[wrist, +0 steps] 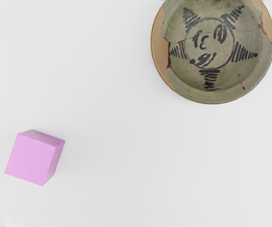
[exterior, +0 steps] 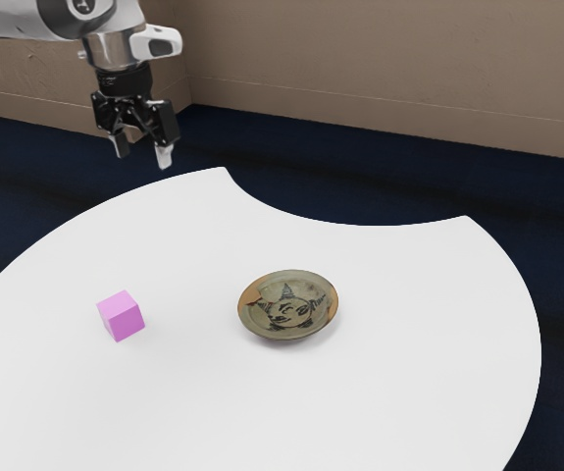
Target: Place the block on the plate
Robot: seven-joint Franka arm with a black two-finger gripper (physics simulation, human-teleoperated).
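My gripper [exterior: 142,157] hangs in the air at the exterior view's upper left, above and behind the table's far edge, its two fingers apart with nothing between them. A pink block [exterior: 122,316] rests on the white table, toward the exterior view's left. The round grey-green plate [exterior: 288,305], with dark star markings and a tan patch at its rim, lies to the exterior view's right of the block, apart from it. In the wrist view, the block [wrist: 31,157] and the plate [wrist: 210,47] both lie below my hand, with bare table between them.
The white table [exterior: 399,392] is round, with a curved cutout in its far edge. Beyond it are a dark blue floor [exterior: 380,157] and a brown wall [exterior: 389,59].
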